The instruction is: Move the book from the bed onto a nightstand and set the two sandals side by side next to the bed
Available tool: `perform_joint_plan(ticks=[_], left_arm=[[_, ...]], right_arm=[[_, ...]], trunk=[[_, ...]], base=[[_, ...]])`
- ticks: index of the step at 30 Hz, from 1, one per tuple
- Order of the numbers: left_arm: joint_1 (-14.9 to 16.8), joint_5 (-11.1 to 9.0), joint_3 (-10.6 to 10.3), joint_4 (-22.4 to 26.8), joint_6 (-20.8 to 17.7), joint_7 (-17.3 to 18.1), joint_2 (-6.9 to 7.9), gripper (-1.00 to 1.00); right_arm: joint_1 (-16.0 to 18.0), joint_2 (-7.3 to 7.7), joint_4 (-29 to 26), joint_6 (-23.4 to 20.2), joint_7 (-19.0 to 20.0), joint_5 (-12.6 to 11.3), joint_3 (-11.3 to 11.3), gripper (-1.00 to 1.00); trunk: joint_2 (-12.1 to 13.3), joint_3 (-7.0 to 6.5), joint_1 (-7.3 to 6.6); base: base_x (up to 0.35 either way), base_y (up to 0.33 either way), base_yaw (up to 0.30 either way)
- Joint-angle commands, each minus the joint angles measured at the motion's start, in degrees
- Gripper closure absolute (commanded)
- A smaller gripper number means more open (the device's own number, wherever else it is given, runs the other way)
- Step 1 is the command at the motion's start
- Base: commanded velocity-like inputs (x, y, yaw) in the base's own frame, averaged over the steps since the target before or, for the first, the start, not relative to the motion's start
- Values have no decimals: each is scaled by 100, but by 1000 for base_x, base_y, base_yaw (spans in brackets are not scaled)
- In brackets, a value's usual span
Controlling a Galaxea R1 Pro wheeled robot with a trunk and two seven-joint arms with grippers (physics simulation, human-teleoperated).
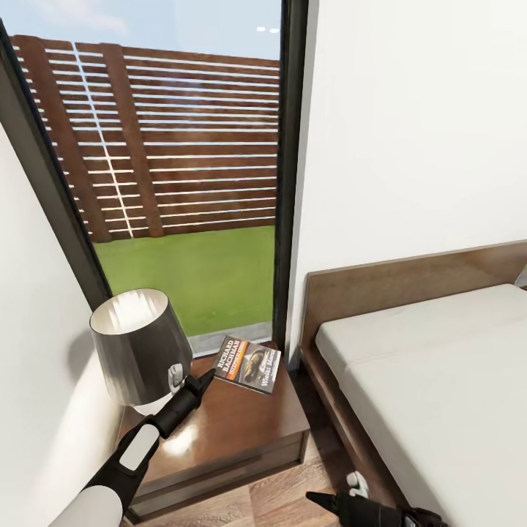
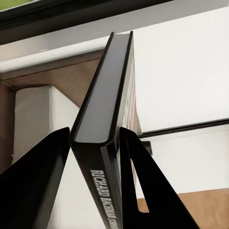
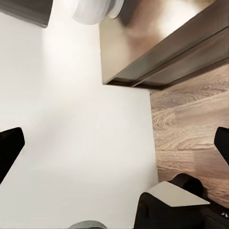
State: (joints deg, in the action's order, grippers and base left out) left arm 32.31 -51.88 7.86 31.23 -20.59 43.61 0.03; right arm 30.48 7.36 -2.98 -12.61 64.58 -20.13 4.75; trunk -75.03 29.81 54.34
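Note:
The book (image 1: pixel 247 364), with a dark cover and Richard Bachman lettering, lies almost flat low over the back right of the nightstand (image 1: pixel 219 432). My left gripper (image 1: pixel 208 376) is shut on its near edge. In the left wrist view the book (image 2: pixel 102 95) is seen edge-on, clamped between the two black fingers (image 2: pixel 38 176) of the left gripper (image 2: pixel 95 133). I cannot tell whether the book touches the wood. The bed (image 1: pixel 439 366) lies to the right. My right gripper (image 1: pixel 322 501) hangs low over the floor beside the bed, open and empty (image 3: pixel 116 148). The two sandals are out of view.
A dark-shaded lamp (image 1: pixel 139 344) stands on the nightstand's left half, close to my left arm. A tall window (image 1: pixel 183 183) rises behind the nightstand, and a white wall (image 1: pixel 36 329) closes the left side. A narrow strip of wood floor (image 1: pixel 293 498) runs between nightstand and bed.

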Motion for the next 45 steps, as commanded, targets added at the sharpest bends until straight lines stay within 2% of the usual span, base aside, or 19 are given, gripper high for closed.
perform_joint_plan(ticks=[1,9,13,21,40,45], left_arm=[[4,-47,5,-2,-48,8,1,100],[4,-43,6,-18,164,-45,3,100],[4,-54,5,-30,328,-326,-1,100],[4,-62,5,-29,380,-638,-11,100],[4,-51,1,-58,389,-704,13,100],[4,-44,3,-62,389,-704,16,100]], right_arm=[[2,-1,-61,-70,76,-56,54,-100],[2,-10,-455,-132,294,-54,60,-100],[2,-14,-766,-136,302,-74,48,-100],[2,-15,-925,-135,301,-110,36,-100],[2,-82,-950,-107,326,-113,35,-100],[2,-85,-950,-103,327,-99,34,-100]], trunk=[[-3,6,0],[-3,6,0],[-3,6,0],[-3,6,0],[-3,6,0],[-204,95,110]], base=[[0,0,0],[0,0,0],[0,0,0],[0,0,0],[0,0,0],[0,0,0]])
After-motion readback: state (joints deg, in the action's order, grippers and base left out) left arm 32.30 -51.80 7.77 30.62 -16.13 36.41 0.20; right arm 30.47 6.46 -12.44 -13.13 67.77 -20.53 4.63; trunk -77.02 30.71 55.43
